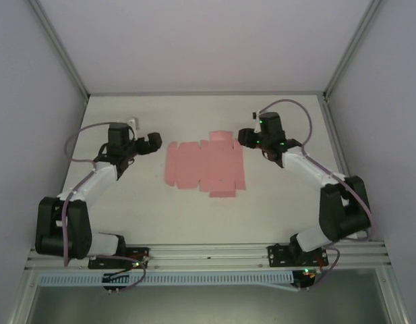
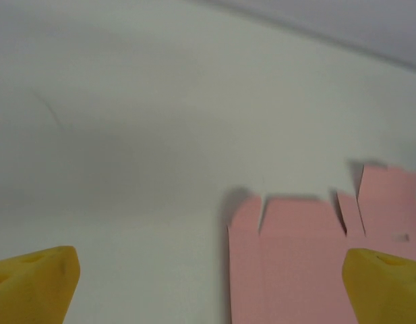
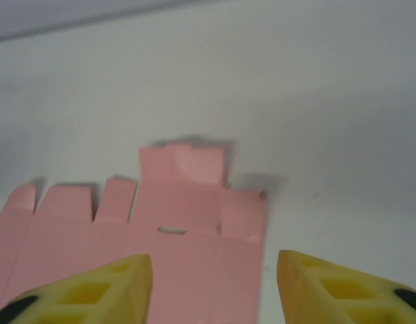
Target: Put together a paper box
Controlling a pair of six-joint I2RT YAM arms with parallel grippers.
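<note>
The paper box [image 1: 204, 167] is a flat pink die-cut sheet with flaps and creases, lying unfolded mid-table. My left gripper [image 1: 152, 142] hovers just left of the sheet's far-left corner, open; its yellow fingers [image 2: 39, 280] stand wide apart with the sheet's left panel [image 2: 295, 263] ahead on the right. My right gripper [image 1: 245, 137] is at the sheet's far-right corner. Its yellow fingers [image 3: 100, 290] are apart, open around nothing, and the sheet's right edge and slotted panel [image 3: 187, 202] lie on the table just beyond the gap.
The white table [image 1: 282, 202] is closed in by pale walls at the back and both sides, with metal posts [image 1: 59, 47] in the far corners. An aluminium rail [image 1: 208, 253] carrying both arm bases runs along the near edge.
</note>
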